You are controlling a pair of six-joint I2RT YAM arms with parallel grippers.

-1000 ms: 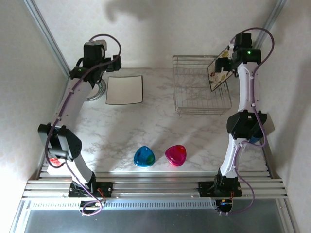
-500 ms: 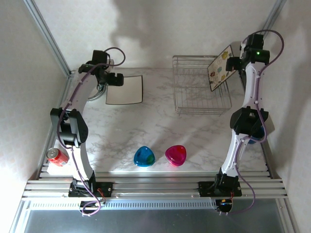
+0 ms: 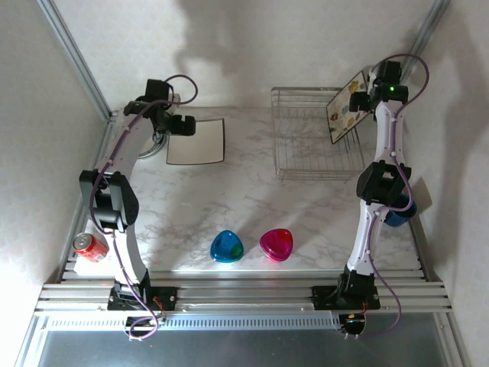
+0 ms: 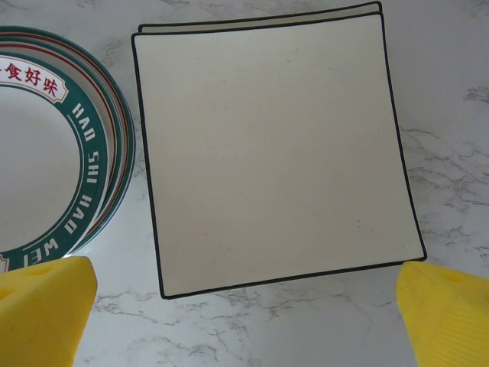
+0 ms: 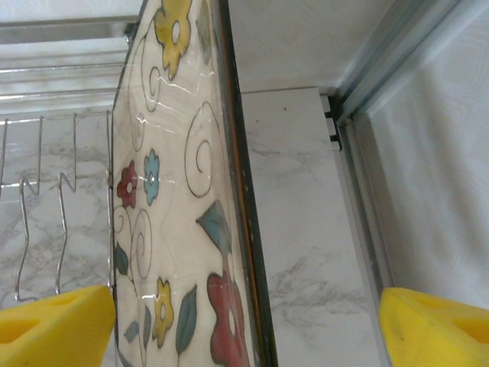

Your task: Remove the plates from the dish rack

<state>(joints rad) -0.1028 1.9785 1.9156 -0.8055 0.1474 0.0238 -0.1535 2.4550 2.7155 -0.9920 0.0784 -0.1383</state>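
Note:
A square cream plate with coloured flowers (image 3: 345, 109) (image 5: 172, 191) stands on edge at the right end of the silver wire dish rack (image 3: 315, 162) (image 5: 21, 229). My right gripper (image 3: 361, 99) (image 5: 244, 329) is open and straddles the plate's upper edge. The plate sits close to the left pad, with a wide gap to the right pad (image 5: 435, 329). Two stacked plain square plates (image 3: 196, 141) (image 4: 275, 153) lie on the table at the back left, beside stacked round green-rimmed plates (image 3: 155, 145) (image 4: 46, 153). My left gripper (image 3: 180, 125) (image 4: 244, 321) hovers open over the square plates' near edge, holding nothing.
A blue translucent dish (image 3: 227, 246) and a pink one (image 3: 276, 244) lie near the front middle. A red can (image 3: 92, 246) stands at the front left. A blue mug (image 3: 399, 211) sits behind my right arm. Walls and metal frame rails (image 5: 367, 153) close in right of the rack.
My left arm turned and lowered its gripper over the square plates, uncovering the red can. My right gripper moved sideways and down at the flowered plate's top edge.

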